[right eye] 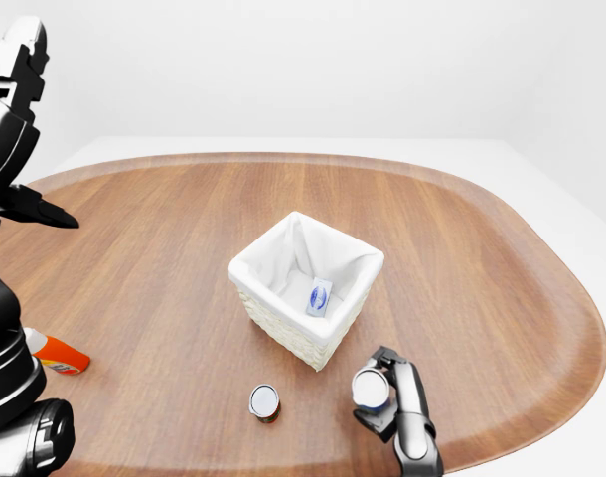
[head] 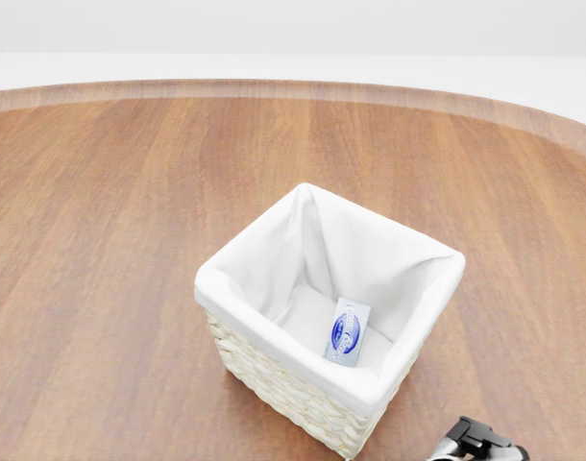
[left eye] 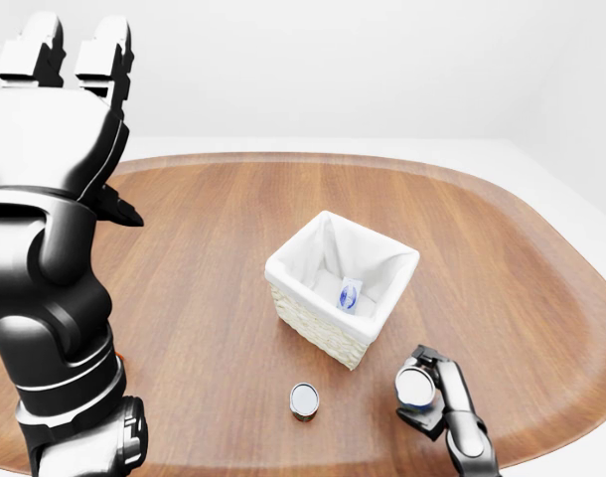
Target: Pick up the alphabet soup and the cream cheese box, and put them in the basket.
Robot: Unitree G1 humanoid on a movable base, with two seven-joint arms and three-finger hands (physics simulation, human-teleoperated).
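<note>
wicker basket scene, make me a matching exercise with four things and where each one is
Things:
1. small white box with a blue oval label
2. silver-topped can with a dark side
3. silver-topped can with a blue side
4. orange bottle with a white cap

Places:
A. standing free on the brown wooden table, below the white-lined wicker basket
B. between the fingers of the right hand
C. on the basket's floor
D. lying at the right-eye view's left edge

Pairs: 1-C, 2-A, 3-B, 4-D

Cream cheese box (head: 347, 331) lies in the basket (head: 274, 331) (table centre); a can (right eye: 264, 401) stands below.
</note>
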